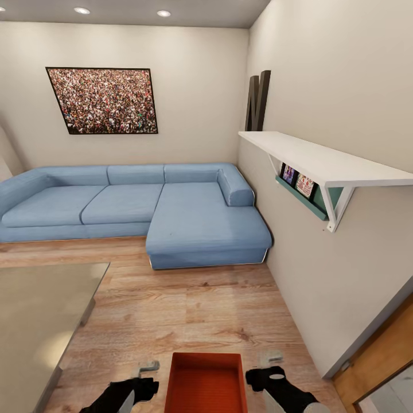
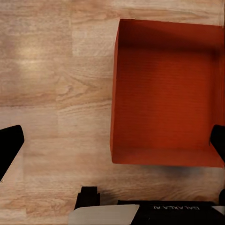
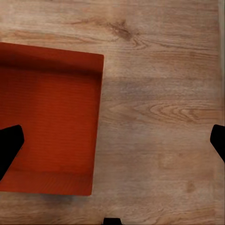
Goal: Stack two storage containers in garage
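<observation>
1. Head view: you are in the living room, looking past the blue sofa [image 1: 172, 206], a glass table [image 1: 40, 310] on your left and a white wall shelf [image 1: 321, 160] on your right. One orange bin [image 1: 206, 383] sits at the bottom of the picture on or just above the wood floor [image 1: 189, 304]; you cannot tell which from here. The left gripper [image 1: 146, 376] stands just beside its left wall and the right gripper [image 1: 265, 367] just beside its right wall, probably so you can squeeze the bin between the two arms. Whether either touches the wall is not clear. No second bin appears here.

2. Left wrist view: the camera looks straight down. The bin [image 2: 166, 93] lies open side up, and its near wall falls inside the left jaws. One dark fingertip [image 2: 9, 147] is over bare floor, the other [image 2: 218, 140] is over the bin's far side. The jaws stand wide, holding nothing.

3. Right wrist view: the same picture mirrored. The bin [image 3: 49, 117] has its side wall between the right jaws, one fingertip [image 3: 9, 147] over the bin's bottom and the other [image 3: 218, 140] over the planks. These jaws also stand wide, gripping nothing. As I judge it, the carry to the garage has not begun.
</observation>
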